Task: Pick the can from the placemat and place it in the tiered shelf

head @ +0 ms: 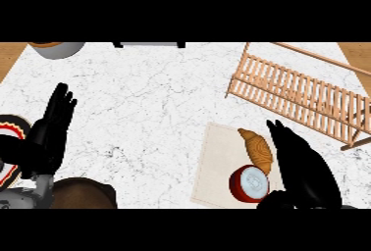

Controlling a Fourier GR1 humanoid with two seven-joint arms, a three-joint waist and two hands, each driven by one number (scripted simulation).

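A red can (249,184) with a silvery top stands on the beige placemat (217,162) at the lower right. A croissant (257,149) lies on the mat just behind the can. My right hand (304,166) hovers to the right of both, fingers straight and open, close to the can but not around it. The wooden tiered shelf (304,93) of slats stands at the upper right, behind the mat. My left hand (49,130) rests open at the left edge, fingers pointing up.
A patterned plate (9,130) shows at the far left, partly behind the left hand. A brown round object (80,193) sits at the lower left. A grey bowl (58,49) stands at the top left, and a dark-edged object (148,44) at the top.
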